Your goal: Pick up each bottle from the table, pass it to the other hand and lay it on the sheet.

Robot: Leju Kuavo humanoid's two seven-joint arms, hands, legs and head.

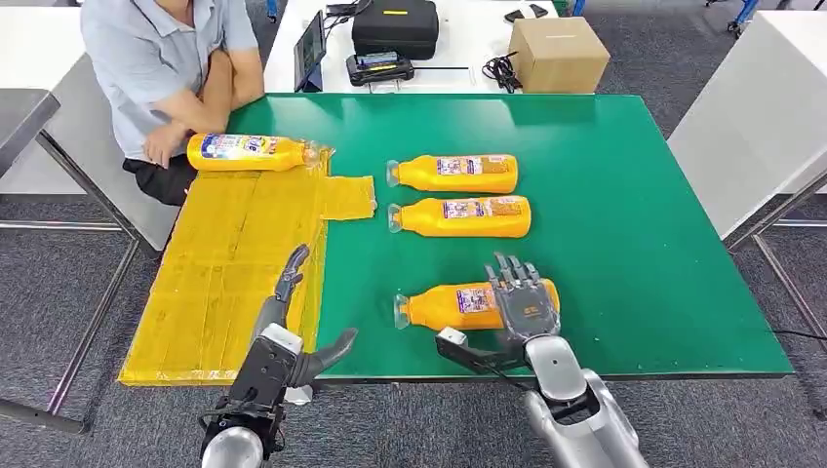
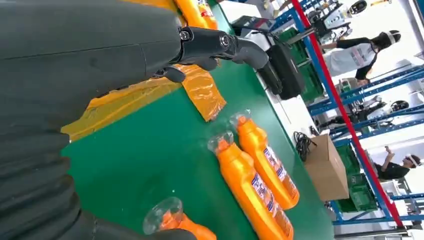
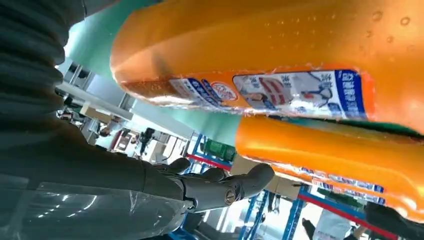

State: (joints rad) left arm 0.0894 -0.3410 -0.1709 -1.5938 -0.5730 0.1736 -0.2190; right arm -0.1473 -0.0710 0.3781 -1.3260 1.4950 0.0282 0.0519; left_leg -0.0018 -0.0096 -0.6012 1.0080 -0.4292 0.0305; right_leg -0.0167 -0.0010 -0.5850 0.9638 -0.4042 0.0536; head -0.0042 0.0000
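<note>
Right hand (image 1: 522,304) over nearest bottle (image 1: 458,305), fingers spread, grip unclear.
Left hand (image 1: 293,336) open, empty, near yellow sheet (image 1: 219,283); from right wrist, bottle label close up.

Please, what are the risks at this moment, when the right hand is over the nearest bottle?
1. The right hand lies over the nearest bottle with its thumb apart, so the round bottle may roll or slip when lifted.
2. The person's hand rests beside the bottle on the yellow sheet, near the placing area, so the arm could come close to it.
3. The left hand is open near the table edge; a poor handover may drop the bottle.
</note>
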